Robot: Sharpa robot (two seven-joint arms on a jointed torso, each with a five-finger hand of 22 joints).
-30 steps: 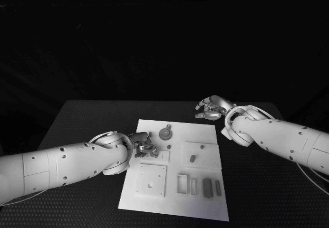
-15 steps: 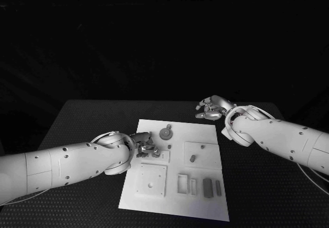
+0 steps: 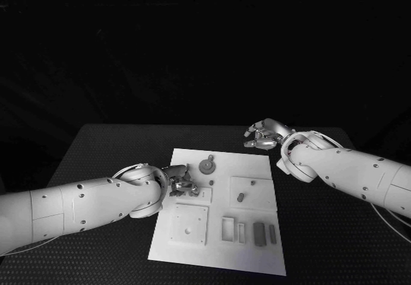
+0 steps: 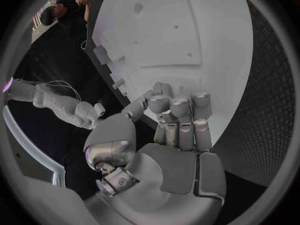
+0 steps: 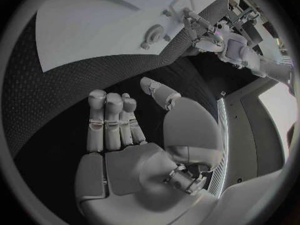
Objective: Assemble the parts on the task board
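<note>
The white board lies in the middle of the black counter. Most of the work looks undone: several small parts lie loose along its near edge, and a round piece sits near the far end. The left hand hovers over the board's left side, fingers curled; whether it grips anything, I cannot tell. The right hand waits off the board's far corner, fingers curled on nothing.

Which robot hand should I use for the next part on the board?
Probably the left. The left robot hand is already over the task board's left edge, beside the round part. The right robot hand hangs over bare table beyond the board's far right corner, holding nothing.
</note>
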